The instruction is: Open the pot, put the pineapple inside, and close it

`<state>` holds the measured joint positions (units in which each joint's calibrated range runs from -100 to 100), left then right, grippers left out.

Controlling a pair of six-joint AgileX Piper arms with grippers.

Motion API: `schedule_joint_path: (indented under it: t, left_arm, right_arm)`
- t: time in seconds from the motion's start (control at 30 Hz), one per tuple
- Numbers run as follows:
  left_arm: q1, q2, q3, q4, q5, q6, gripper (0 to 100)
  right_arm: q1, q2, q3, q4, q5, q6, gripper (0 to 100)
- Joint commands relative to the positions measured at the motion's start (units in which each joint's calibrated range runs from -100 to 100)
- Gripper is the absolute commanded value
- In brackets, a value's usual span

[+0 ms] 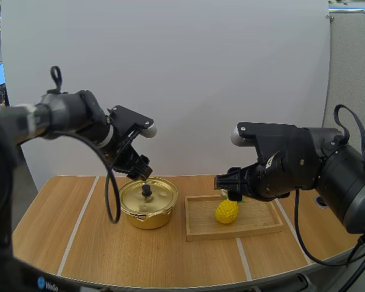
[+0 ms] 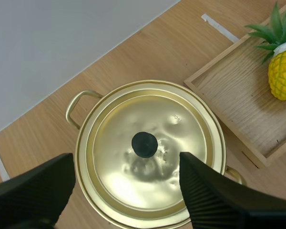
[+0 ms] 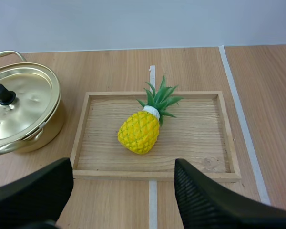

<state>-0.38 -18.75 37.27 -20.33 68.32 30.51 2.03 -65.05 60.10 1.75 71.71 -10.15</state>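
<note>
**Left gripper** (image 2: 126, 162): The fingers (image 2: 38, 191) stand spread, ribbed inner faces turned toward each other. The gripper hangs over the pot (image 1: 149, 204) and holds nothing. In the left wrist view, the black knob (image 2: 144, 144) lies between the two fingers. No contact with the knob or the lid (image 2: 148, 148) is visible.

**Right gripper** (image 3: 123, 164): The fingers are spread and hold nothing. In the high view, the gripper sits over the tray (image 1: 255, 224), just above the leafy end of the pineapple (image 1: 227, 211). No contact is visible.

**Pot:** Gold-coloured, with two side handles. It stands on the table (image 1: 79, 243), toward the left arm's side. The lid is seated on the rim, so the pot is closed.

**Pineapple:** Yellow with green leaves. It lies tilted on the floor of the wooden tray, near the middle, leaves pointing away from the arms.

**Tray:** It rests flat on the table, just beside the pot on its right. A narrow gap separates the two.
</note>
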Motion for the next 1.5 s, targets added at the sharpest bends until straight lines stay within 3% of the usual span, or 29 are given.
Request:
schedule_joint_path:
  t: [0.0, 0.3, 1.4, 1.43, 1.47]
  left_arm:
    - [-0.11, 6.0, -2.9, -0.7, 1.3, 0.4, 100]
    - [-1.73, 12.0, -3.7, 0.1, -3.3, 1.3, 100]
    - [-1.89, 22.1, -6.1, 0.2, -4.3, 1.7, 100]
    - [-1.89, 22.1, -6.1, 0.2, -3.9, 1.7, 94]
    - [-1.89, 22.0, -6.1, 0.2, -3.6, 1.7, 72]
  right_arm:
    - [-0.2, -0.2, -0.4, 0.2, -1.1, 0.2, 100]
    - [-0.2, -0.2, -0.4, 0.2, -1.1, 0.2, 100]
    - [-0.2, -0.2, -0.4, 0.2, -1.1, 0.2, 100]
    - [-0.2, -0.2, -0.4, 0.2, -1.1, 0.2, 100]
    - [-0.2, -0.2, -0.4, 0.2, -1.1, 0.2, 100]
